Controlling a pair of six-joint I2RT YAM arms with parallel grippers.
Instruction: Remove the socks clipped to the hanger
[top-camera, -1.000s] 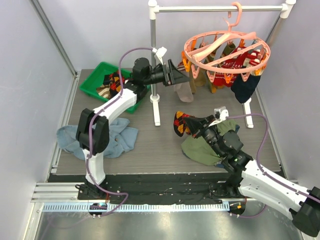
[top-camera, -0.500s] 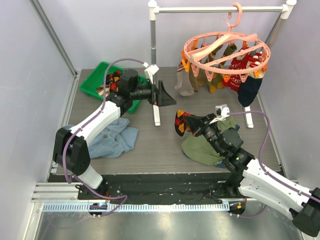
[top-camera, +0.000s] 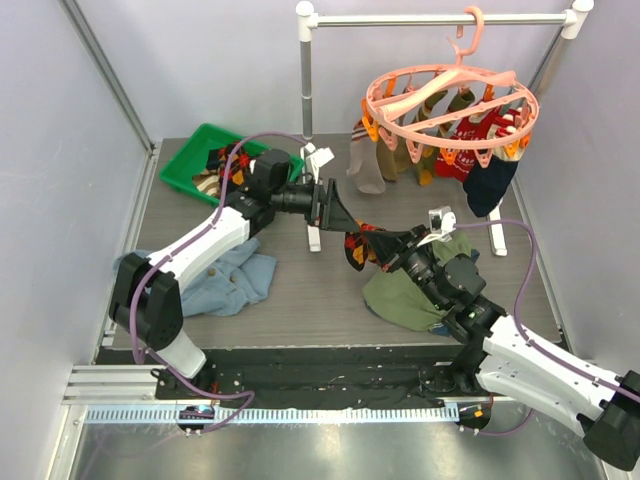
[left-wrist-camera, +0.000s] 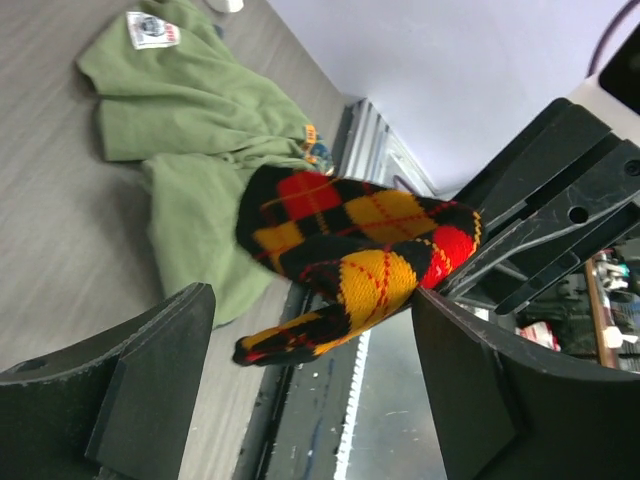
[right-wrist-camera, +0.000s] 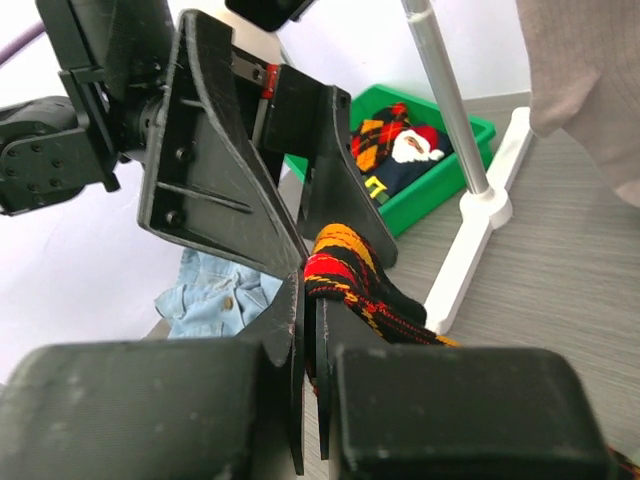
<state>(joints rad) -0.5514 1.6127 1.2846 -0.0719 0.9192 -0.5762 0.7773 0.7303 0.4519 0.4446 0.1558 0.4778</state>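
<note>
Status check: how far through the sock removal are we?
Partway. Done: a few loose socks already lie in the green bin. In hand: the right gripper is shut on an argyle sock, with the left gripper open around it, apparently a handover. Left: several clipped socks hang from the hanger.

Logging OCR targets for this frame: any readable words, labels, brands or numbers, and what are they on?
No text reads clearly anywhere.
White patch on the green garment: printed logo, too blurred to read.
Orange tab on the same garment: too small to read.
Yellow mark on a dark sock in the green bin: not legible.
Argyle sock: pattern only.
</note>
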